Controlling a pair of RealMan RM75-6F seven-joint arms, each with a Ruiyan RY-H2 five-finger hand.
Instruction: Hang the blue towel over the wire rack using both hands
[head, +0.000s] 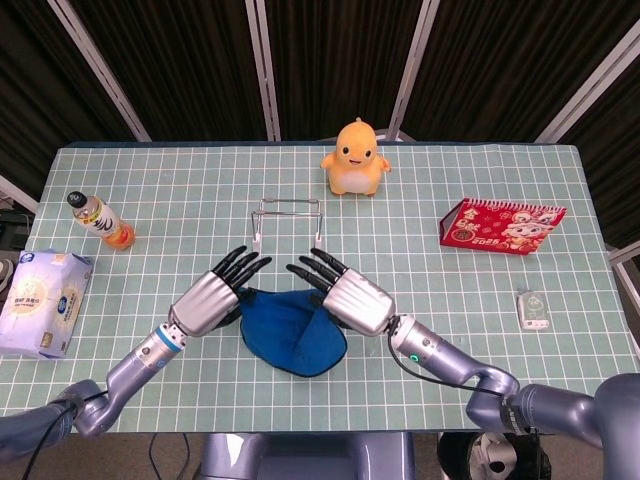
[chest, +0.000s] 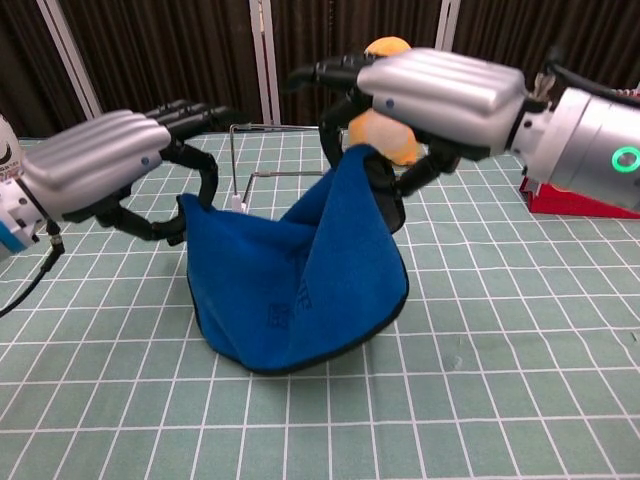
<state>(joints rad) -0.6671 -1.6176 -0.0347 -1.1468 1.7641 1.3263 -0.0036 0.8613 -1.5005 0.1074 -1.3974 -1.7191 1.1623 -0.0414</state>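
The blue towel (head: 290, 325) (chest: 295, 275) hangs in the air between my two hands, sagging in the middle, its lower edge near the table. My left hand (head: 212, 295) (chest: 95, 165) pinches its left top corner. My right hand (head: 350, 295) (chest: 440, 90) pinches the right top corner, held higher. The wire rack (head: 287, 227) (chest: 285, 165) stands upright just beyond the hands, bare; in the chest view the towel covers its lower part.
An orange plush toy (head: 355, 158) sits behind the rack. A red calendar (head: 500, 226) stands at the right, a small white object (head: 533, 310) near the right edge. A drink bottle (head: 100, 220) and a tissue pack (head: 45, 300) lie at the left.
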